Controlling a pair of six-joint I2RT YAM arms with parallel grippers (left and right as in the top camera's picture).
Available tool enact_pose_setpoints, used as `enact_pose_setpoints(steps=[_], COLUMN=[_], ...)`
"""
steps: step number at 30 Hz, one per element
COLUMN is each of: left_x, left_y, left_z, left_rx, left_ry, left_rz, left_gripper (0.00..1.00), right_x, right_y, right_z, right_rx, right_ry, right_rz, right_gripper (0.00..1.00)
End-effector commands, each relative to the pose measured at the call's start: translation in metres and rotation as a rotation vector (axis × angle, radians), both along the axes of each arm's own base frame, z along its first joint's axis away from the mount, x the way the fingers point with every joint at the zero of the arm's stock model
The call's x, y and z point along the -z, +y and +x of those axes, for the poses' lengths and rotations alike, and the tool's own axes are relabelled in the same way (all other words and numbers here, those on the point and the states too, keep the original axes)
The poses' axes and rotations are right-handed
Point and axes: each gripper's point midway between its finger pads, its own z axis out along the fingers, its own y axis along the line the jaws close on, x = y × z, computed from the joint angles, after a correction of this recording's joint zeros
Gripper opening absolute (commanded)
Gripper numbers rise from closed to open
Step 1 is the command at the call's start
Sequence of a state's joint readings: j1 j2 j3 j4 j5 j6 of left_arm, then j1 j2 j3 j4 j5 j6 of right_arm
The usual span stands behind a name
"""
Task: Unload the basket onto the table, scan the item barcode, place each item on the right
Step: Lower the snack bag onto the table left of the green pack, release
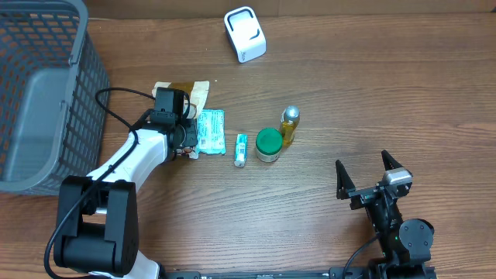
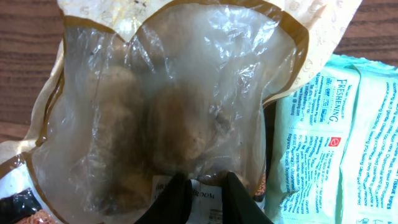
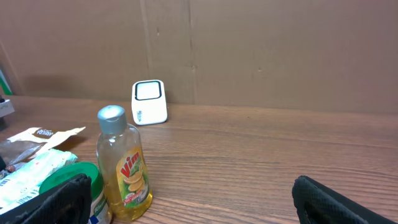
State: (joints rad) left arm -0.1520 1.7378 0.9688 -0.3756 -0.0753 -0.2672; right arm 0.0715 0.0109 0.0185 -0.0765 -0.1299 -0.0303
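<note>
A clear bag of brown mushrooms with a tan border (image 2: 174,93) lies left of centre on the table (image 1: 194,91). My left gripper (image 2: 208,196) is slightly open over the bag's near edge, the white label beneath its black fingers (image 2: 239,199). From overhead that gripper (image 1: 180,133) sits over the bag's lower end. The white barcode scanner (image 1: 245,34) stands at the back of the table, also in the right wrist view (image 3: 149,101). My right gripper (image 1: 370,172) rests open near the front right, nothing between its fingers (image 3: 336,199).
A teal wipes packet (image 1: 211,132) lies right beside the bag (image 2: 329,143). To its right are a small tube (image 1: 241,149), a green-lidded jar (image 1: 269,144) and a yellow Vim bottle (image 1: 289,126). A grey mesh basket (image 1: 39,93) fills the far left.
</note>
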Motion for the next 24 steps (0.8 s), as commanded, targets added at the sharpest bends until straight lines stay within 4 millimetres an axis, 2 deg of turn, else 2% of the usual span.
enact_pose_setpoints(steps=[1, 6, 11, 15, 21, 24], left_x=[0.007, -0.019, -0.071, -0.116, -0.176, -0.192], left_y=[0.000, -0.002, -0.001, 0.007, 0.042, 0.065], left_z=[-0.001, 0.013, 0.029, 0.043, 0.053, 0.057], left_rx=[0.059, 0.056, 0.050, 0.046, -0.012, -0.067], left_ry=[0.027, 0.026, 0.032, -0.003, -0.057, -0.085], left_rz=[0.038, 0.038, 0.042, 0.047, 0.057, 0.055], left_gripper=[0.15, 0.19, 0.20, 0.21, 0.23, 0.29], right_x=[0.003, 0.003, 0.003, 0.003, 0.003, 0.003], right_y=[-0.002, -0.002, -0.002, -0.002, -0.002, -0.002], right_z=[0.001, 0.001, 0.001, 0.001, 0.001, 0.001], right_rx=[0.010, 0.010, 0.010, 0.010, 0.010, 0.010], right_ry=[-0.001, -0.001, -0.002, -0.002, -0.001, -0.002], right_rz=[-0.004, -0.004, -0.004, -0.004, -0.004, -0.004], right_gripper=[1.00, 1.00, 1.00, 1.00, 1.00, 1.00])
